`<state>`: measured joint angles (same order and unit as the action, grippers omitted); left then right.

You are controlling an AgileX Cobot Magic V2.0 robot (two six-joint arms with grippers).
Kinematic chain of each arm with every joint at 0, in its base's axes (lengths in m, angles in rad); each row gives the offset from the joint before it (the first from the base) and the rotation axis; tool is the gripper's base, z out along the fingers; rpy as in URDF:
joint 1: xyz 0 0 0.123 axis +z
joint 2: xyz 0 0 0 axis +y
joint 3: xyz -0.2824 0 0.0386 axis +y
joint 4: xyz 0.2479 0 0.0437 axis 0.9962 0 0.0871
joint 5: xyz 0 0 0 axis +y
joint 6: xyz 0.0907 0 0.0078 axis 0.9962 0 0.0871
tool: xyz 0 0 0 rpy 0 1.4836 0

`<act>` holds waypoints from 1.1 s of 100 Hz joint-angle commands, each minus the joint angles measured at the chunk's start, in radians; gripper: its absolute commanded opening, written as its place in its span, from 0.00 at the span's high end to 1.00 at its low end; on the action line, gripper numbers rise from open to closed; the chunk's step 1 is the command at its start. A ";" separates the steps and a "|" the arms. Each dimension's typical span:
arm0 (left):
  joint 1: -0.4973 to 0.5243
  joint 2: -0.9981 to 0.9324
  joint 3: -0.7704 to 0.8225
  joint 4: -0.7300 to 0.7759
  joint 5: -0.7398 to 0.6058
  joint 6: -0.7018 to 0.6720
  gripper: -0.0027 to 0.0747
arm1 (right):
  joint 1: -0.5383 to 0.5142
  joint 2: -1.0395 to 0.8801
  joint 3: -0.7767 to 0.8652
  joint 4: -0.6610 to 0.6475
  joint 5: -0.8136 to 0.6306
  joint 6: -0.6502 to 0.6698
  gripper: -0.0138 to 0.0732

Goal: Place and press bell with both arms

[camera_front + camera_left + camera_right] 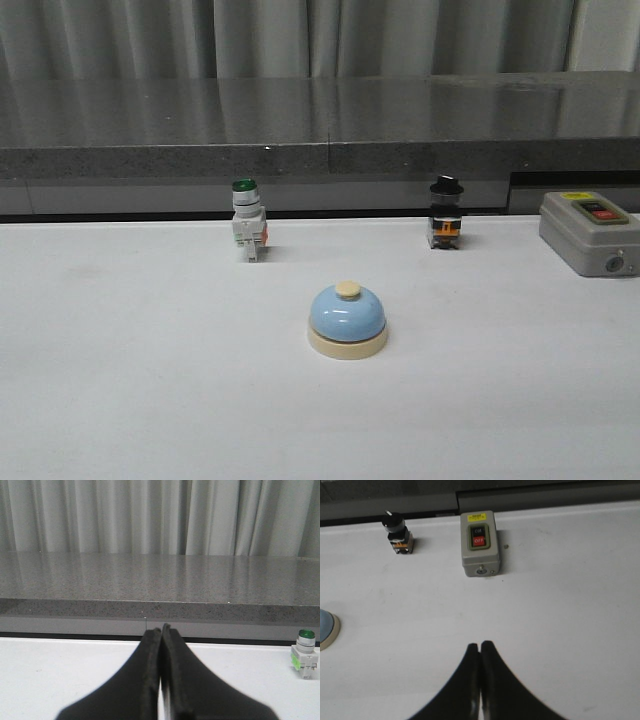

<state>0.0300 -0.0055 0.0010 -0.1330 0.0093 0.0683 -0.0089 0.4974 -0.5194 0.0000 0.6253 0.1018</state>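
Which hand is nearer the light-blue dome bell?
Right, as far as the views show. The right hand has the light-blue dome bell at the edge of its wrist view, well off to its left. The left hand sees no bell, only the green-capped white switch.

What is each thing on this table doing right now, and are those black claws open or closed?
Bell: upright on the table, untouched, nothing near its button.
Green-capped switch: standing upright, untouched.
Black-knobbed switch: standing upright, untouched.
Grey box: lying flat, ON and OFF buttons facing up, untouched.
Left gripper: closed, empty, above the table.
Right gripper: closed, empty, above the table.
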 commanded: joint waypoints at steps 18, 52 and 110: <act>0.001 -0.030 0.043 -0.001 -0.073 -0.009 0.99 | -0.006 -0.241 0.092 -0.008 -0.126 -0.002 0.91; 0.001 -0.030 0.043 -0.001 -0.073 -0.009 0.99 | -0.006 -0.528 0.260 -0.008 -0.333 -0.002 0.91; 0.001 -0.030 0.043 -0.001 -0.073 -0.009 0.99 | -0.005 -0.527 0.531 -0.027 -0.678 -0.002 0.91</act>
<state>0.0300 -0.0055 0.0010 -0.1330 0.0112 0.0683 -0.0089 -0.0120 0.0254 -0.0098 0.0257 0.1018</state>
